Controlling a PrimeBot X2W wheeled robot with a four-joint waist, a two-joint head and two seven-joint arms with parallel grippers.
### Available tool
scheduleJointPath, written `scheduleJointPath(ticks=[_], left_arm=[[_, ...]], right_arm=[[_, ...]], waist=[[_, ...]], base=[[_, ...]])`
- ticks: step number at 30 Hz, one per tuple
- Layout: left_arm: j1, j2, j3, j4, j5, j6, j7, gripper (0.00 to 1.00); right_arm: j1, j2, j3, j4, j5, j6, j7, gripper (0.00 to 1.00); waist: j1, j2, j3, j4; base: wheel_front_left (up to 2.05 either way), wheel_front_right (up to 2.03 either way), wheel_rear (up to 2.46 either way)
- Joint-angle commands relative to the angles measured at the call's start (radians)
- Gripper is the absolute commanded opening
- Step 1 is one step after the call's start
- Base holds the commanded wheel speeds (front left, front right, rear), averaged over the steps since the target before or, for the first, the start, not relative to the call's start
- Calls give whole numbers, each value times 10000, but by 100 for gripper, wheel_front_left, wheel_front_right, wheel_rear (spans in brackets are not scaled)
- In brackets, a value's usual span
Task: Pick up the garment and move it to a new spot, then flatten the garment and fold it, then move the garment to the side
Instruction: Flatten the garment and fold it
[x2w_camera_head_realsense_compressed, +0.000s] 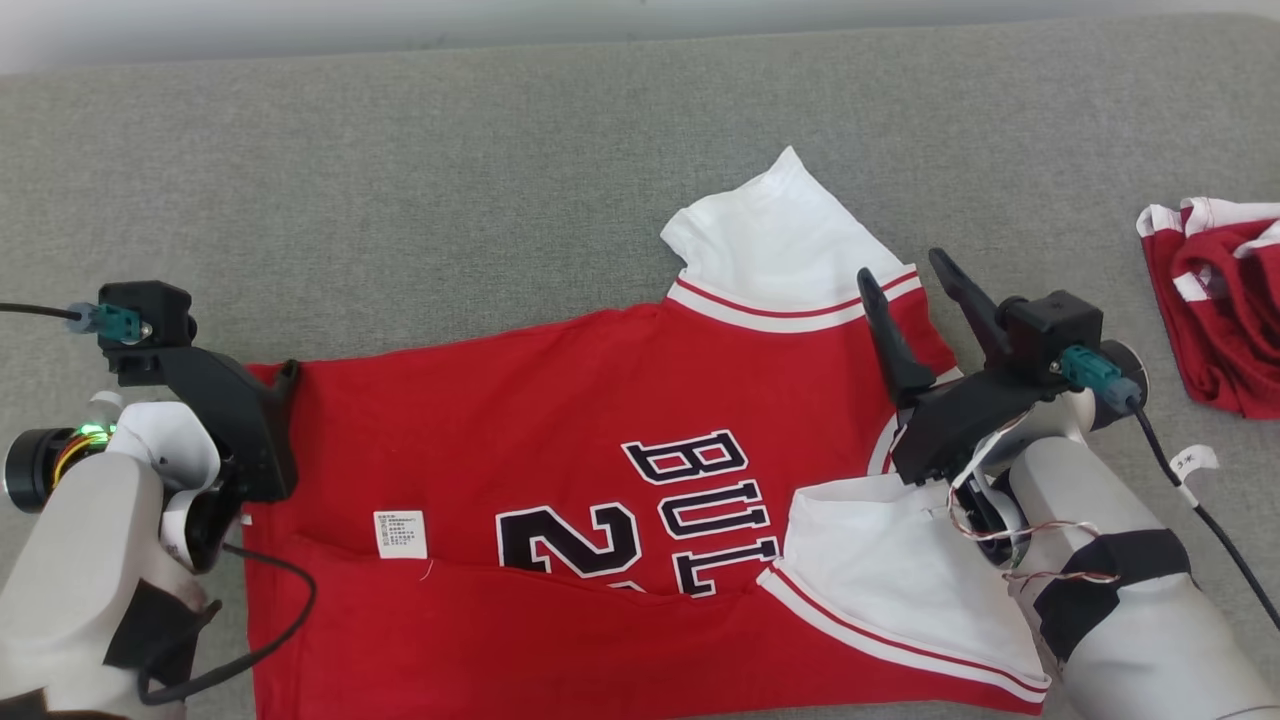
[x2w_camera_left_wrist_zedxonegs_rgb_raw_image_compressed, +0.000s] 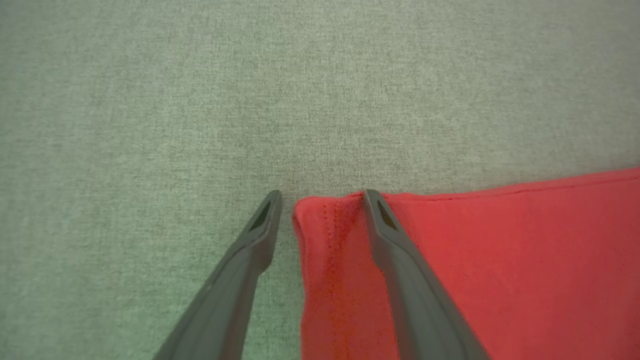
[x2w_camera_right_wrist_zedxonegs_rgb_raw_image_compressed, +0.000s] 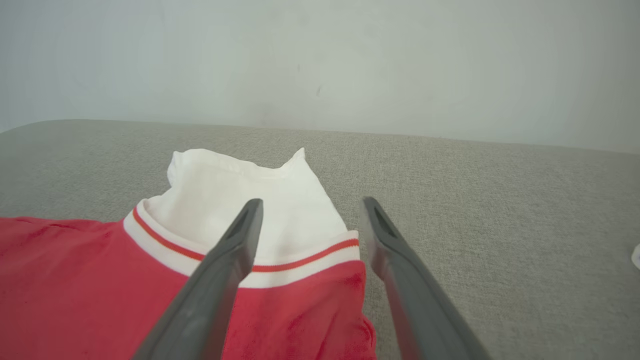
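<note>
Left gripper (x2w_camera_head_realsense_compressed: 285, 380), in the head view, sits at the far hem corner of the red jersey (x2w_camera_head_realsense_compressed: 560, 400), which lies spread on the grey cushion (x2w_camera_head_realsense_compressed: 400, 170) with its near edge folded up over the lettering. The right gripper (x2w_camera_head_realsense_compressed: 902, 268) hovers, fingers spread, above the shoulder by the white sleeve (x2w_camera_head_realsense_compressed: 780, 230). In the left wrist view the fingers are apart, one on bare cushion (x2w_camera_left_wrist_zedxonegs_rgb_raw_image_compressed: 150, 125) and the other lying on the cloth, with the corner between them unpinched. In the right wrist view the jaws stand wide and clear of the fabric, the sleeve (x2w_camera_right_wrist_zedxonegs_rgb_raw_image_compressed: 240, 185) beyond them. My worry is that closing from here may nip only the top layer or slip off the corner, so a lift would drag the hem and spoil the fold.
</note>
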Motion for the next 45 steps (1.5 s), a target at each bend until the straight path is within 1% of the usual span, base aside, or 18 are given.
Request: scheduleJointPath(ticks=[1,3,4,5,6,9,12,14,18,22,23,24,25,26,27,31,38,45], left_arm=[[274,78,-93,-73,-194,20,156,86],[311,170,-205,-313,-365,22,320,92],[357,214,-253,-427,-457,21,392,92],[420,269,-294,-534,-535,21,476,95],[472,305,-306,-647,-643,21,518,96],[542,428,-337,-913,-760,21,594,91],[642,477,-302,-1047,-784,88,555,68],[667,487,-283,-1090,-820,149,520,49],[687,343,-279,-1114,-979,142,514,47],[615,271,-340,-1017,-1057,119,446,50],[605,253,-365,-996,-1076,111,433,48],[597,248,-384,-973,-1089,104,430,44],[586,235,-410,-952,-1105,97,436,36],[586,235,-410,-952,-1105,97,436,36],[562,228,-442,-939,-1150,87,401,0],[453,235,-540,-1006,-1181,77,266,0],[246,48,-822,-1235,-1166,30,-91,0],[-81,-241,-1216,-1441,-1243,2,-348,0]], right_arm=[[-132,-30,48,55,67,-31,5,100],[-207,-52,85,121,114,-31,5,100],[-237,-53,108,146,138,-31,6,100],[-260,-53,138,168,151,-31,4,100],[-281,-44,158,181,164,-31,4,100],[-317,-5,208,211,202,-31,4,100],[-384,-10,272,237,254,-31,3,100],[-478,-20,348,256,271,-31,3,100],[-738,-173,686,337,286,-31,11,100],[-1006,-312,934,425,420,-31,22,100],[-1066,-344,967,458,471,-31,26,100],[-1147,-375,1007,495,499,-31,37,100],[-1227,-409,1041,533,536,-31,45,100],[-1227,-409,1041,533,536,-31,45,100],[-1410,-476,1116,636,554,-31,84,100],[-1898,-625,1250,993,614,-31,413,100],[-2939,-740,1626,2120,784,-31,1802,100],[-3891,-834,1989,3045,1074,-31,2882,100]], waist=[[-1,-2,-24,37],[-1,-2,-52,100],[-1,-2,-72,135],[-1,-2,-86,164],[-1,-2,-93,191],[-1,-2,-99,252],[-1,-2,-64,294],[-1,-2,-5,294],[-1,-2,125,268],[-1,-2,180,236],[-1,-2,187,231],[-1,-2,197,225],[-1,-2,204,223],[-1,-2,204,223],[-1,-2,225,232],[-1,-2,299,340],[-1,-2,456,741],[-1,-2,745,1264]], base=[[0,0,0],[0,0,0],[0,0,0],[0,0,0],[0,0,0],[0,0,0],[0,0,0],[0,0,0],[0,0,0],[0,0,0],[0,0,0],[0,0,0],[0,0,0],[0,0,0],[0,0,0],[0,0,0],[0,0,0],[0,0,0]])
